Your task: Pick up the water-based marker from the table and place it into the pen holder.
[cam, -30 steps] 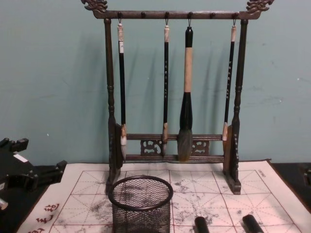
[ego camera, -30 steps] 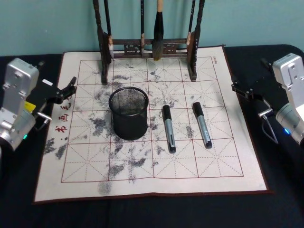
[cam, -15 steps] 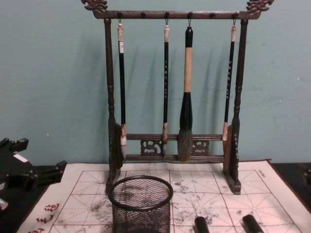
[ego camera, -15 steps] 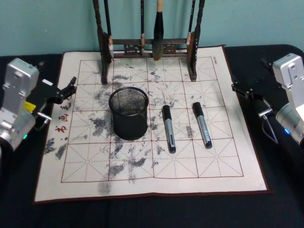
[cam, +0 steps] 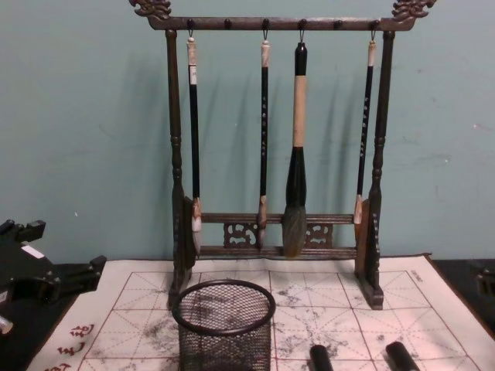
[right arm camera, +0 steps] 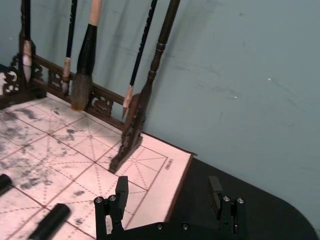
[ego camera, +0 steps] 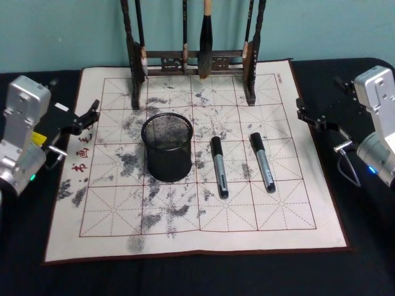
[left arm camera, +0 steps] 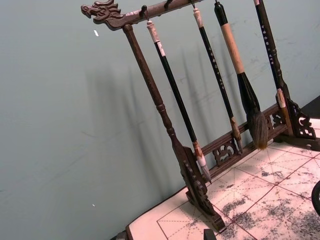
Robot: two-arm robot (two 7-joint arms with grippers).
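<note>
Two alike markers, black caps and grey barrels, lie side by side on the white mat (ego camera: 203,228): one (ego camera: 219,167) just right of the pen holder, the other (ego camera: 262,162) farther right. The pen holder (ego camera: 167,147), a round black mesh cup, stands upright left of the mat's centre and also shows in the chest view (cam: 223,325). My right gripper (ego camera: 302,112) hovers open at the mat's right edge, level with the markers' caps; its fingers (right arm camera: 121,190) stand wide apart with nothing between them. Off the mat's left edge, my left gripper (ego camera: 91,115) is parked open.
A tall dark wooden brush rack (ego camera: 191,61) hung with several calligraphy brushes stands along the mat's far edge, close behind the pen holder. The teal wall rises right behind it. Dark tabletop (ego camera: 185,274) surrounds the mat.
My right gripper has shifted slightly left, toward the mat's right edge. The left arm, markers and pen holder have not moved.
</note>
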